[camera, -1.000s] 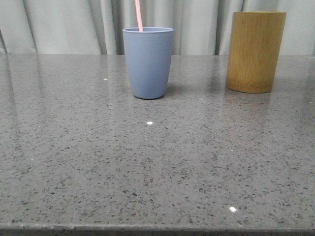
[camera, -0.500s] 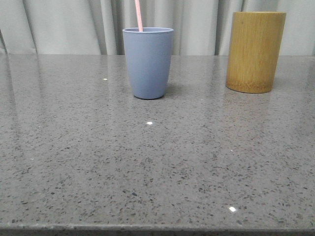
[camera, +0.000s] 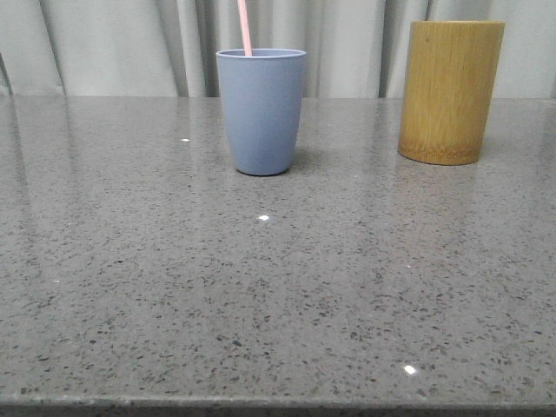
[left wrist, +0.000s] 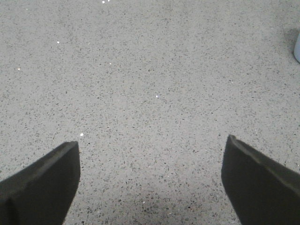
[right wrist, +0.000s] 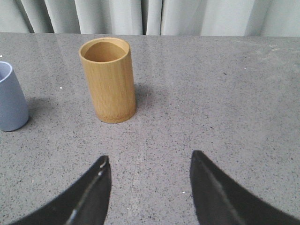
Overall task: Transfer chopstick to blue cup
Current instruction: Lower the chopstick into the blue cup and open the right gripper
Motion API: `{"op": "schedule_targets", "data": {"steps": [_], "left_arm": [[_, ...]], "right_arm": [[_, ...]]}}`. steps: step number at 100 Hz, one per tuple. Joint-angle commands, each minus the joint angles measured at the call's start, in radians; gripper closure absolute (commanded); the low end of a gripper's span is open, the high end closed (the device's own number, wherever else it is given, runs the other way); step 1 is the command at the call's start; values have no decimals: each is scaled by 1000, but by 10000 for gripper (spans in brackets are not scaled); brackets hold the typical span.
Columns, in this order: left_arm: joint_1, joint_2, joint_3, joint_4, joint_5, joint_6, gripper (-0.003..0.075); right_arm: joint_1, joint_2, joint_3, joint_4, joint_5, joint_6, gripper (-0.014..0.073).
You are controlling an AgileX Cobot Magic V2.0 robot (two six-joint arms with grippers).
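Observation:
The blue cup [camera: 261,111] stands upright on the grey table, left of centre at the back. A thin pale pink chopstick [camera: 245,26] sticks up out of it near its left rim. The cup's edge also shows in the right wrist view [right wrist: 10,98] and barely in the left wrist view [left wrist: 297,47]. My left gripper [left wrist: 152,143] is open and empty over bare table. My right gripper [right wrist: 151,157] is open and empty, well short of the bamboo holder. Neither gripper shows in the front view.
A taller yellow-brown bamboo holder [camera: 450,91] stands at the back right; in the right wrist view [right wrist: 108,79] its inside looks empty. A grey curtain [camera: 113,43] hangs behind the speckled table [camera: 278,295].

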Motion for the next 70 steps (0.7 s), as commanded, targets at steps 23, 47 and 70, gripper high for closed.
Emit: {"op": "schedule_targets", "data": {"steps": [23,47,70], "left_arm": [[5,2,-24,0,-60,-10,192],[5,2,-24,0,-60,-10,512],[5,2,-24,0,-62,-10,739]], "right_arm": [[-5,8,-19,-23,-36,-2,215],[-5,8,-19,-23,-34,-2,506],[-5,8,-19,-23,-33,-2,659]]}}
